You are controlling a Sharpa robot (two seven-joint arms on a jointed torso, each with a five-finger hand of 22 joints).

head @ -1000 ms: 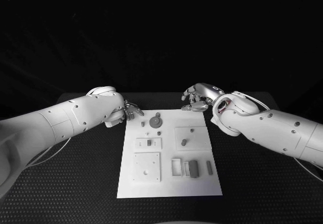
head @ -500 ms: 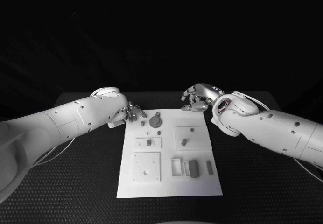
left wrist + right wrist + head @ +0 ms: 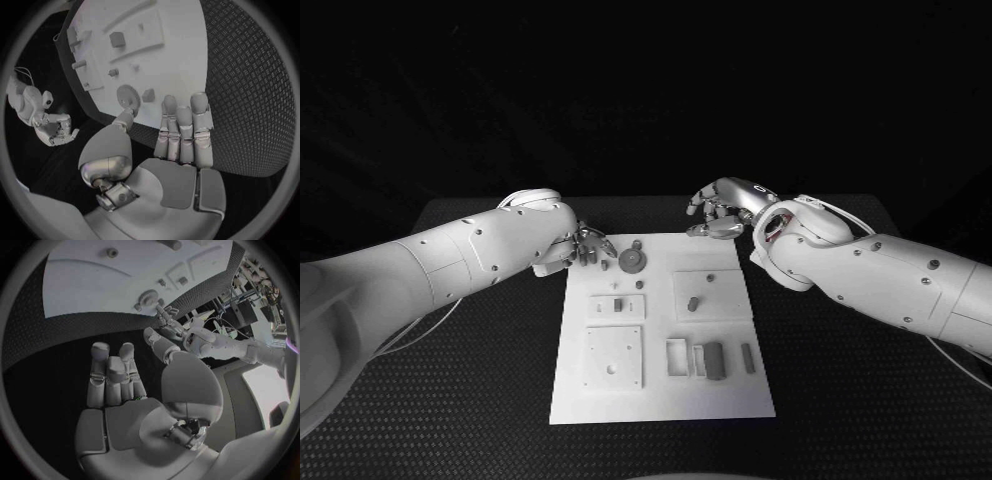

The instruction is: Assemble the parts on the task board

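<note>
My left hand (image 3: 584,245) is parked at the board's (image 3: 661,400) far left corner, fingers curled down, holding nothing. The thumb tip is right at the gear (image 3: 633,262) and the little block (image 3: 148,95) next to it, so I'd say that's where I'm going first (can't tell if I'm actually touching it). My right hand (image 3: 717,215) hangs just past the far right corner over the table (image 3: 877,400), fingers loosely curled, also nothing in it, probably just keeping out of the way. The rest of the parts lie scattered on the board, with several bars (image 3: 715,361) near the near right corner. Basically nothing looks assembled yet.
</note>
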